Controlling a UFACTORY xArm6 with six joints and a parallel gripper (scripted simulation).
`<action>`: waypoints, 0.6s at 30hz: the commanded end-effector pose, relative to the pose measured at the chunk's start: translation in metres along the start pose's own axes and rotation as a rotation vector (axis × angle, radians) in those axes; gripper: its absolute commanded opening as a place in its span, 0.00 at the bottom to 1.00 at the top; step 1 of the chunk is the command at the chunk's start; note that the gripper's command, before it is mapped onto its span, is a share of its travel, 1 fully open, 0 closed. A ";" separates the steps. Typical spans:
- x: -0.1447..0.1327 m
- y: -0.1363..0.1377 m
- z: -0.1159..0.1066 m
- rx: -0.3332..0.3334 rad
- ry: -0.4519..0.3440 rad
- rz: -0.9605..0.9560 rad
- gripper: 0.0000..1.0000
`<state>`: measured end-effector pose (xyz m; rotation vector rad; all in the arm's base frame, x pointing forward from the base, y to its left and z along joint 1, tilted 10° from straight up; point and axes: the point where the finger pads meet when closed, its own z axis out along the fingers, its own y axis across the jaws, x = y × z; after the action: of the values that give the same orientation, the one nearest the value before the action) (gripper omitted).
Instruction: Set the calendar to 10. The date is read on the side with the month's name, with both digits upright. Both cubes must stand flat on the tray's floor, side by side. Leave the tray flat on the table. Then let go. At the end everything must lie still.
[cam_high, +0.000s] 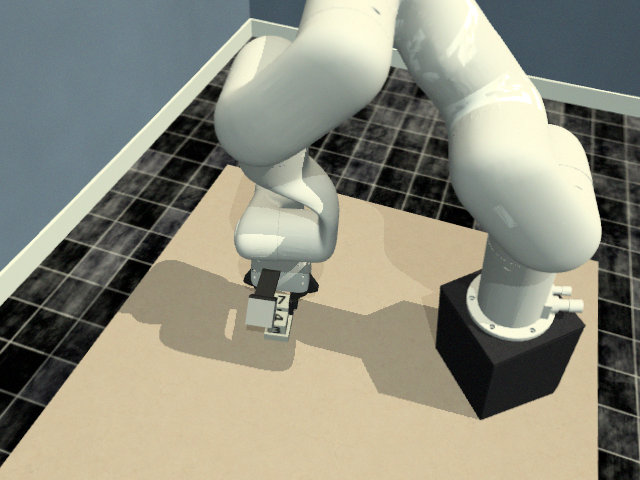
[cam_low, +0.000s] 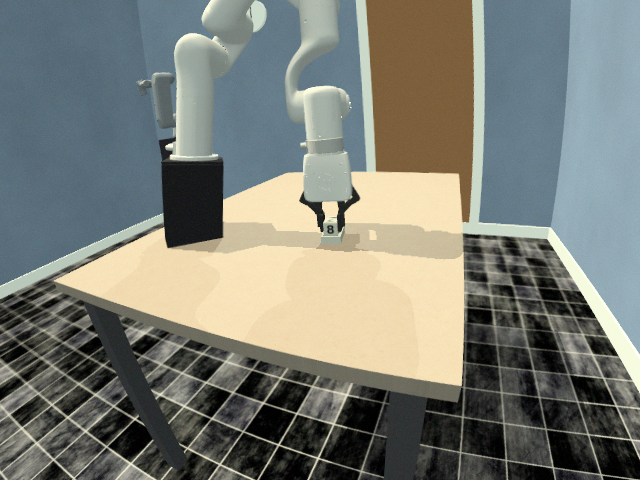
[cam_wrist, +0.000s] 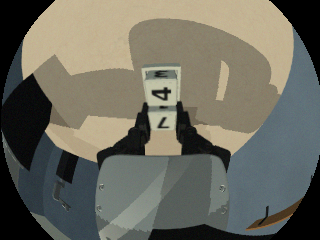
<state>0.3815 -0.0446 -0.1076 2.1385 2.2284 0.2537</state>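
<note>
My gripper (cam_high: 282, 302) (cam_low: 330, 225) (cam_wrist: 163, 110) points down, shut on the cube with a 7 on top (cam_high: 281, 298) (cam_low: 330, 228) (cam_wrist: 162, 121). An 8 on this cube's side faces the exterior view. The cube is at one end of the white tray (cam_high: 276, 338) (cam_low: 331, 239) (cam_wrist: 145, 71), and its top looks slightly higher than the other cube's. The other cube (cam_high: 278, 317) (cam_wrist: 161, 92) stands in the tray beside it, 4 on top and a 3 on its outer side. The tray looks flat on the table. The held cube's underside and any month name are hidden.
The arm's black base block (cam_high: 467, 351) (cam_low: 193, 201) stands on the wooden table (cam_high: 206, 423) (cam_low: 248, 310). The wrist camera's grey housing (cam_high: 260, 311) hangs close above the tray's side and hides part of it in the top view.
</note>
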 end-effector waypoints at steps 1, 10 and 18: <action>0.000 0.001 0.001 -0.003 -0.001 0.000 0.29; 0.000 0.001 0.004 -0.003 -0.001 0.000 0.29; 0.000 0.001 0.005 -0.003 -0.001 0.000 0.29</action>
<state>0.3823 -0.0441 -0.1131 2.1383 2.2283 0.2540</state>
